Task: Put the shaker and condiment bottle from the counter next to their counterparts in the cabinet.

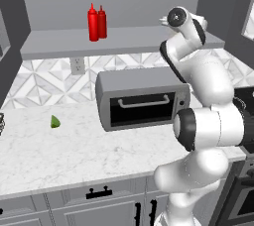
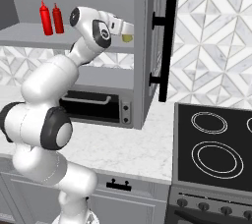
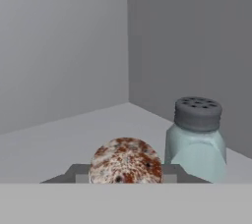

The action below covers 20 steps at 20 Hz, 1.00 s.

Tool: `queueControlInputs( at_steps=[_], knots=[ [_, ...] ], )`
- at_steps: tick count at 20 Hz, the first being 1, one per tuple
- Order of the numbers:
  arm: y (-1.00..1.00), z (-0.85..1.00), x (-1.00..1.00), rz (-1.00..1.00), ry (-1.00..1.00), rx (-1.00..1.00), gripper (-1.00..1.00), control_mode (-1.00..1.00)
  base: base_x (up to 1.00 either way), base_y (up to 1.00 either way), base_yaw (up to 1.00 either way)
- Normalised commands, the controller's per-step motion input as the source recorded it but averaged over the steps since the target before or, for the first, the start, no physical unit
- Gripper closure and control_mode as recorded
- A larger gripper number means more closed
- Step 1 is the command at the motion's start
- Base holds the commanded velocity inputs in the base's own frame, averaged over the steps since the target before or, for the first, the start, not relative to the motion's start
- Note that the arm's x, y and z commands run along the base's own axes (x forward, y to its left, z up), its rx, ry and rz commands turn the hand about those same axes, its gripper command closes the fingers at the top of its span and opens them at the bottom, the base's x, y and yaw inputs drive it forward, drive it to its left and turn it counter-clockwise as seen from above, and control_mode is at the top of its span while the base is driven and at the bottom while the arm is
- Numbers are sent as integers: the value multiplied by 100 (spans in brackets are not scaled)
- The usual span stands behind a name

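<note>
Now the gripper point(image 2: 124, 30) is clamped on the shaker point(image 2: 127, 37) — inside the cabinet point(image 2: 29, 36), just left of the teal-grey shaker point(image 3: 197, 137).

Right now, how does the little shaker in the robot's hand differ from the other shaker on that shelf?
The held shaker is olive-yellow; the teal-grey shaker is pale blue-green. The held one is pinched in the hand; the teal-grey one stands free on the cabinet shelf. Seen from the hand, the held one's top is speckled, the other's plain grey. Both are small.

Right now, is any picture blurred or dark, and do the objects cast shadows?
Hand view: sharp, evenly lit; the pale shaker casts almost no shadow on the shelf. Left base view: the red bottles are crisp, no glare. Right base view: the cabinet side is darker.
</note>
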Motion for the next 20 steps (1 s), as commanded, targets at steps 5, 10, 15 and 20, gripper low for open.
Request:
queueControlInputs(
  at_steps=[5, 10, 15, 20],
  knots=[
    [-29, -8, 5, -5, 0, 3, 100, -100, 0, 0, 0],
    [-20, -4, 17, -9, 0, 3, 100, -100, 0, 0, 0],
    [-2, -14, 32, -10, 0, 0, 100, -100, 0, 0, 0],
    [0, -19, 30, -11, 0, 1, 100, -100, 0, 0, 0]
  ],
)
